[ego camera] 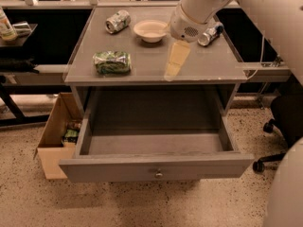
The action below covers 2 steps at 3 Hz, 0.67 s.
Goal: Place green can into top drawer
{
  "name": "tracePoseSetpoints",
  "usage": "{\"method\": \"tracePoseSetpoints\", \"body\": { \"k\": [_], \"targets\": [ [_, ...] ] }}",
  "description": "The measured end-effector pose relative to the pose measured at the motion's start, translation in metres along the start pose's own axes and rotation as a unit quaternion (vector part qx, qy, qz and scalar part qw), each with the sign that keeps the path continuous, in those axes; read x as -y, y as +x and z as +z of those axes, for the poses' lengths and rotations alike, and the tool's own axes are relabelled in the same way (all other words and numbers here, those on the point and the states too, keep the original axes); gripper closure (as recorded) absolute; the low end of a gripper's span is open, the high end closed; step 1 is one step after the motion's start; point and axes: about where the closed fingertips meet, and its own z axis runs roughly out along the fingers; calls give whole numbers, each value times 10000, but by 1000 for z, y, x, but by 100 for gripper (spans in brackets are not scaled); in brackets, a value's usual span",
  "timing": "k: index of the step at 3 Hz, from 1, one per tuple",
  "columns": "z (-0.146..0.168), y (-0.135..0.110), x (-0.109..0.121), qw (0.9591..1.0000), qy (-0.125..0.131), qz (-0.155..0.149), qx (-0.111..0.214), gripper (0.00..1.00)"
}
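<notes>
The green can (112, 62), crushed, with a green-and-white label, lies on its side on the left front part of the grey cabinet top (208, 63). The top drawer (156, 165) is pulled wide open below it, its inside bare, a small round knob (158, 174) in the middle of its front panel. My gripper (173, 64) hangs from the white arm above the middle of the cabinet top, pointing down and forward, some way to the right of the green can and apart from it. Nothing shows in it.
A silver-white can (117, 21) lies at the back left of the top, a white bowl (150, 30) at the back middle, a slim silver-blue can (210, 33) at the back right. A brown cardboard box (54, 136) stands on the floor left of the drawer. An office chair base (279, 122) is at right.
</notes>
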Motion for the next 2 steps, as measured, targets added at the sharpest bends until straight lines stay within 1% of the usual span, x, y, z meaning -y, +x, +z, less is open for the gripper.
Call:
{"method": "tracePoseSetpoints", "body": {
  "k": [1,2],
  "targets": [
    [17,-22,6,9998,-89,92,182,0],
    [38,-38,11,9989,-244,199,335,0]
  ]
}}
